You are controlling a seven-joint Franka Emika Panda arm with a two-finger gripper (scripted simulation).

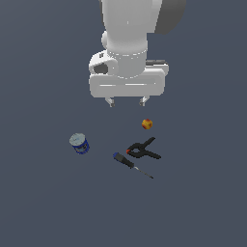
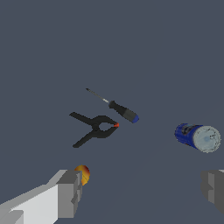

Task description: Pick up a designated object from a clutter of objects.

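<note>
The black spring clamp (image 1: 143, 149) (image 2: 94, 128) lies flat on the grey floor, handles splayed toward the exterior view's right, red-orange tips toward the left. My gripper (image 1: 127, 102) (image 2: 142, 190) hangs high above the clutter, open and holding nothing. Its fingertips (image 2: 70, 192) stand wide apart in the wrist view. A blue-handled screwdriver (image 1: 130, 164) (image 2: 116, 107) lies just beside the clamp. A small orange-red ball (image 1: 147, 124) (image 2: 83, 173) sits a short way beyond the clamp, partly hidden by one finger in the wrist view.
A blue can with a pale lid (image 1: 79, 143) (image 2: 197, 137) stands at the exterior view's left, apart from the clamp. The grey floor (image 1: 202, 193) spreads all around the small cluster.
</note>
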